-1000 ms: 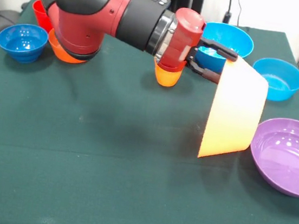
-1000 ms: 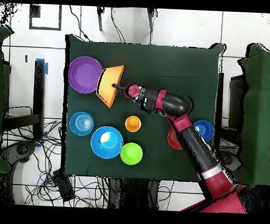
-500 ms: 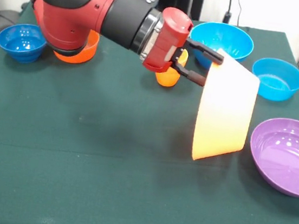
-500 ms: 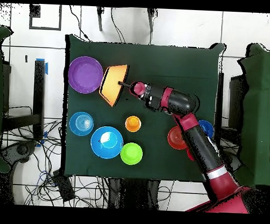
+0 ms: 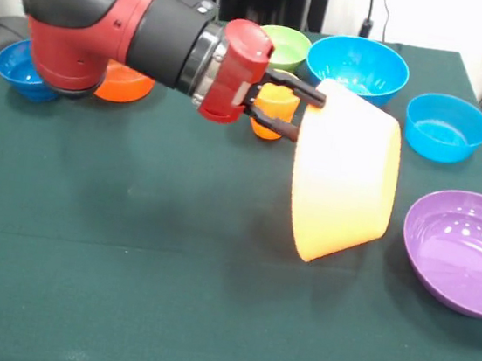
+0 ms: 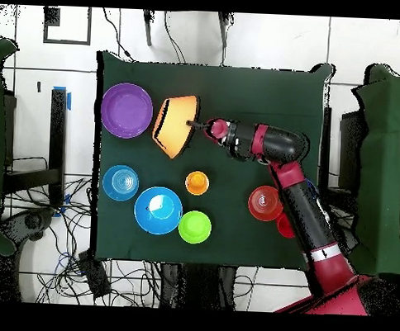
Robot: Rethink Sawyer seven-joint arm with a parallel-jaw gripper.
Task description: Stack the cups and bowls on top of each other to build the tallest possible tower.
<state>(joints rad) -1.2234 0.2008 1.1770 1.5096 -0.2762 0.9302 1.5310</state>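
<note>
My gripper (image 5: 309, 111) is shut on the edge of the large yellow-orange bowl (image 5: 343, 186), which hangs tilted on its side above the table. Overhead, the gripper (image 6: 196, 124) and this bowl (image 6: 173, 126) sit just right of a wide purple bowl (image 6: 126, 110). The orange cup (image 5: 274, 103) stands behind the fingers. Further back are a green bowl (image 5: 286, 43), a big blue bowl (image 5: 358, 65) and a light-blue bowl (image 5: 445, 126). An orange-red bowl (image 5: 123, 83) and a dark-blue bowl (image 5: 15, 65) are partly hidden by the arm. A red cup (image 6: 285, 228) peeks out beside the arm.
The purple bowl (image 5: 461, 250) lies at the table's right edge in the front view, close to the hanging bowl. Cables run over the floor around the green table (image 6: 240, 91).
The arm has swung left in the front view, carrying the yellow-orange bowl away from the purple bowl and turning it. The green bowl has come into sight behind the arm.
</note>
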